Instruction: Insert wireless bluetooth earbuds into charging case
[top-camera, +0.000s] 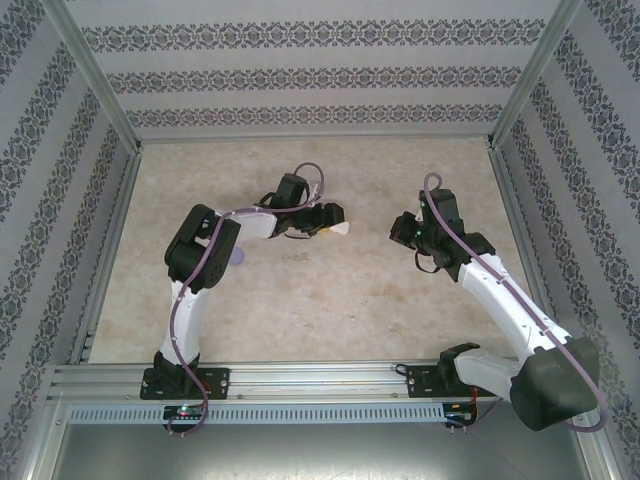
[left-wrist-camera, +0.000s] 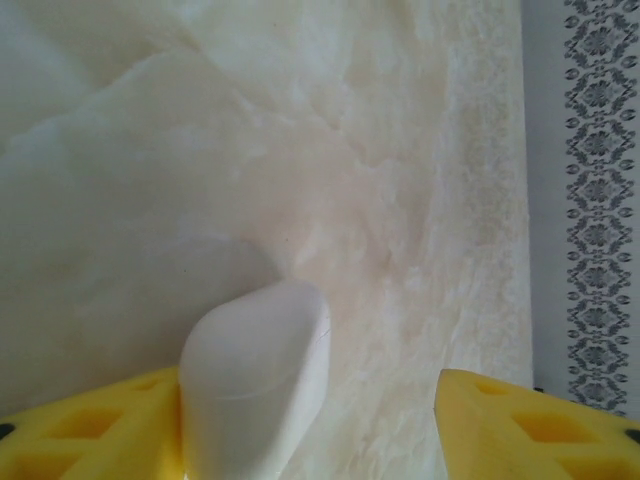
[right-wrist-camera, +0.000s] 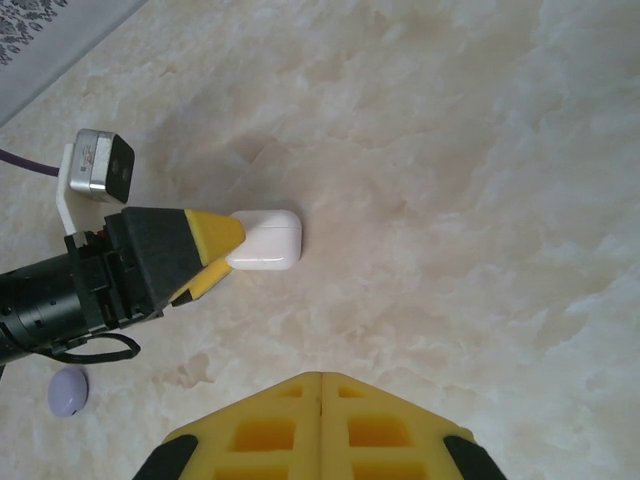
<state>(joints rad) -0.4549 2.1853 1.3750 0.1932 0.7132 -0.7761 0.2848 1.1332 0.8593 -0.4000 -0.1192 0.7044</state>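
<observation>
Left wrist: white case (left-wrist-camera: 255, 390) against one finger (left-wrist-camera: 90, 432), clear of the other.

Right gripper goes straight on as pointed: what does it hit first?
Likely bare table. From the right gripper, the line passes close beside the white case at the left gripper; depth unclear.

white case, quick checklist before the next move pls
1. Left end effector jaws apart: ok, a gap shows between the case and one finger.
2. White case free of the grip: cannot tell, it touches the other finger.
3. White case lid open for loading: not ok, it looks shut in the right wrist view.
4. Right end effector shut and empty: ok.
5. Purple case apart from the white case: ok, it lies on the table near the left arm.
</observation>
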